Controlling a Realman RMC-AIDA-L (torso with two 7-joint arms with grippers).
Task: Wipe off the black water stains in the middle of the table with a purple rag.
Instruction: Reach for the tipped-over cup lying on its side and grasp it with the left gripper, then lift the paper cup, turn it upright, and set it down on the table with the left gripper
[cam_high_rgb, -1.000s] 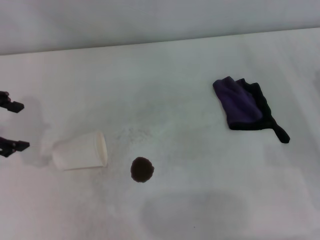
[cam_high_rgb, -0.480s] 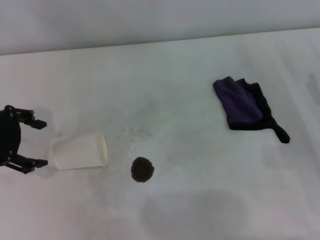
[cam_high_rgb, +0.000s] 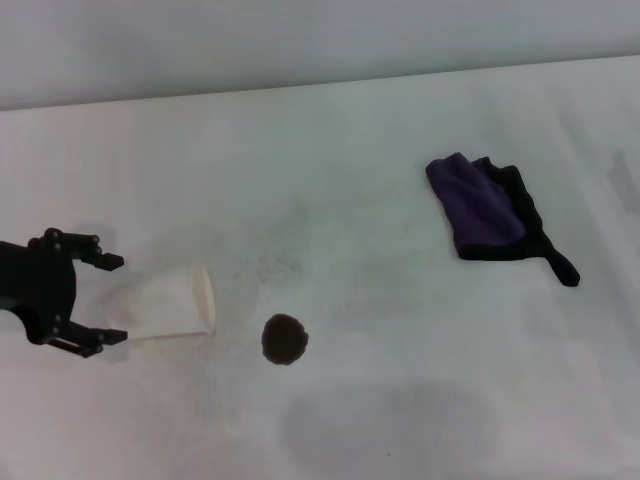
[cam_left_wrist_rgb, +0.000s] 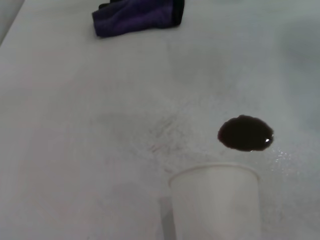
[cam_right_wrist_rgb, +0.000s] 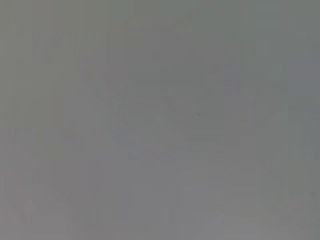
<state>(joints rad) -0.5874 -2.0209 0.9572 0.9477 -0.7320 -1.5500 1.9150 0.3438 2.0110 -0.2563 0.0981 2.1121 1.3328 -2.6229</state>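
One table (cam_high_rgb: 330, 150), white & wide, carries 1 purple rag (cam_high_rgb: 478, 205) lying well off on the robot's right, 1 paper cup (cam_high_rgb: 165, 304) tipped on its side, and 1 black water stain (cam_high_rgb: 284, 339) just beside the cup's mouth, mid-table. Left gripper (cam_high_rgb: 112, 298) sits at the cup's base w/ fingers spread either side, nothing pinched; right gripper not in view. Step looks like clearing the cup, wiping not begun; next calls for closing on the cup w/o crushing it, then fetching the rag.

Looks like a bare test bench: plain white table (cam_high_rgb: 330, 150) against a blank grey wall (cam_high_rgb: 300, 40).
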